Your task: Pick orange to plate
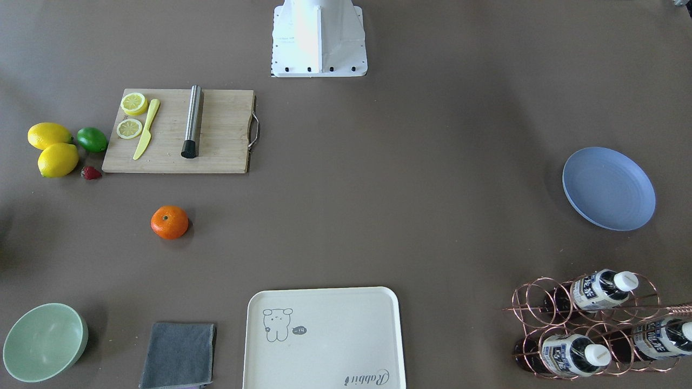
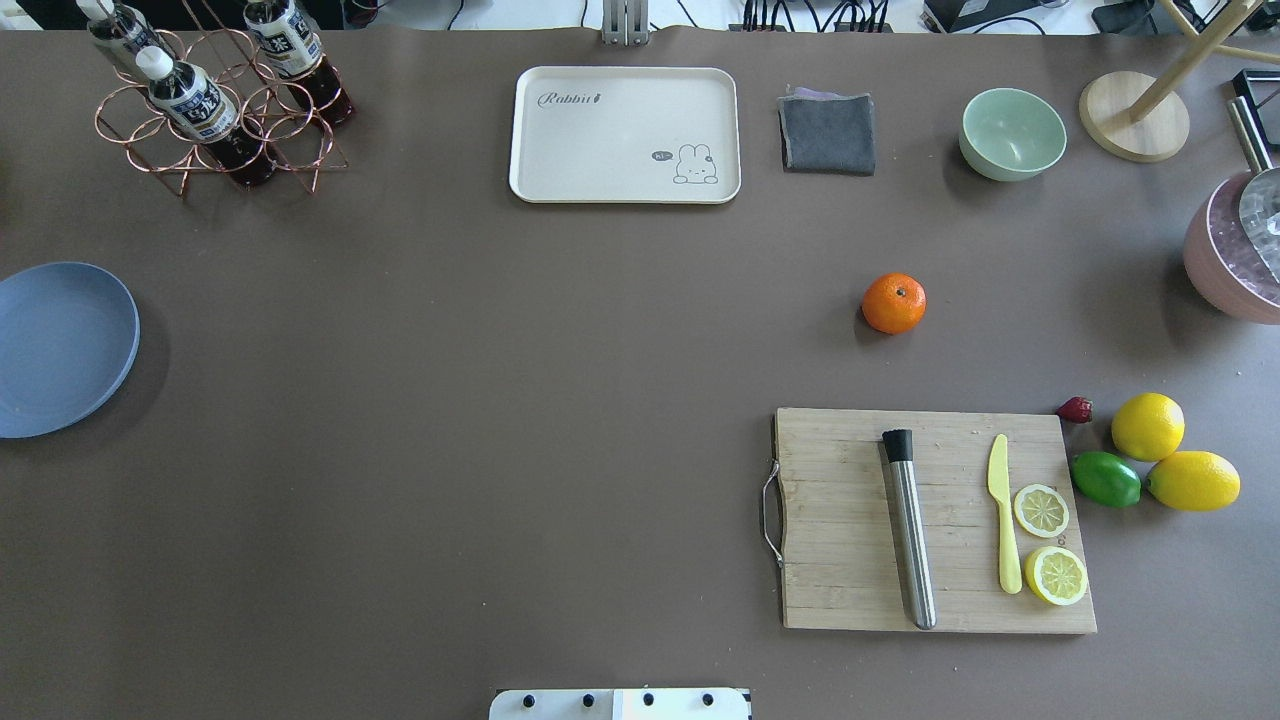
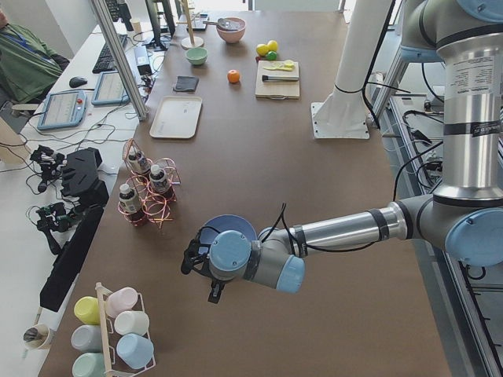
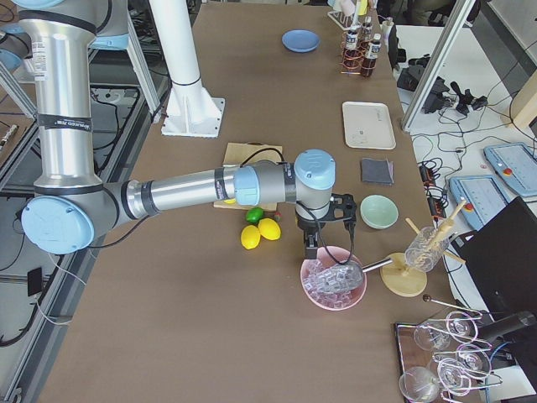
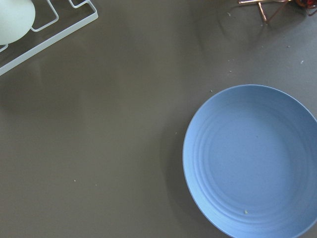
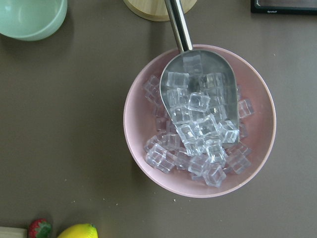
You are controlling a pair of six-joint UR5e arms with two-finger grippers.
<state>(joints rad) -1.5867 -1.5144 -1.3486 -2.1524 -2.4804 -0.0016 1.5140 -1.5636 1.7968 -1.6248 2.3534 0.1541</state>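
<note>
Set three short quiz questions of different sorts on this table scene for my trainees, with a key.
1. True or false: the orange already lies on the plate.
2. Which lies on the cutting board right beside the lemon slices? A) a yellow knife B) a fork C) scissors
3. Fill in: the pink bowl under the right wrist camera holds ____.
Key: 1 false; 2 A; 3 ice cubes.
</note>
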